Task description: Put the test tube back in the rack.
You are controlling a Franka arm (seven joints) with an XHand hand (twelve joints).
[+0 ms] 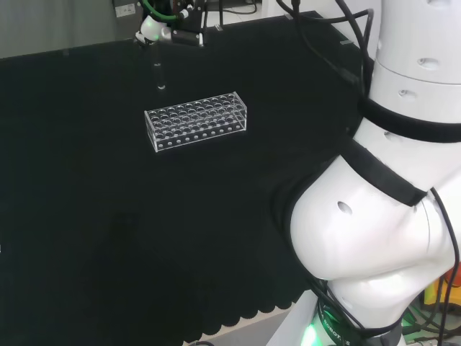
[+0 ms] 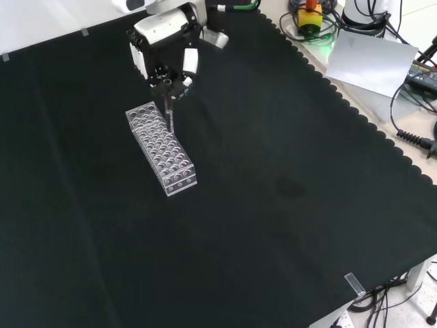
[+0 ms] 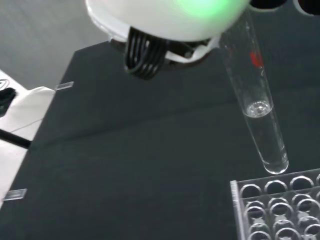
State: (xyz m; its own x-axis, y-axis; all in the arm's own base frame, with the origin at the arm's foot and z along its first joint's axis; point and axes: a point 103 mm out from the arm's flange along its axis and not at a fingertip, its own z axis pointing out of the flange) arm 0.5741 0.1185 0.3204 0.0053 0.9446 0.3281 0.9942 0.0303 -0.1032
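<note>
A clear plastic rack point(image 1: 196, 121) with several rows of holes lies on the black cloth point(image 1: 108, 216). My hand point(image 1: 154, 29) hangs beyond the left part of the rack's far side in the head view, shut on a clear test tube point(image 1: 159, 76) that points down, nearly upright. In the front view the hand point(image 2: 166, 51) is above the rack's point(image 2: 160, 147) far end and the tube point(image 2: 168, 116) reaches down over it. The wrist view shows the tube point(image 3: 255, 95) with a red mark and clear liquid in its lower part, its round bottom just outside the rack's point(image 3: 277, 210) edge row, under the blurred hand point(image 3: 165, 20).
The arm's white links point(image 1: 389, 180) stand at the right of the head view. Past the cloth's scalloped edge in the front view lie a silver sheet point(image 2: 372, 61) and cables point(image 2: 416, 137). Open cloth spreads around the rack.
</note>
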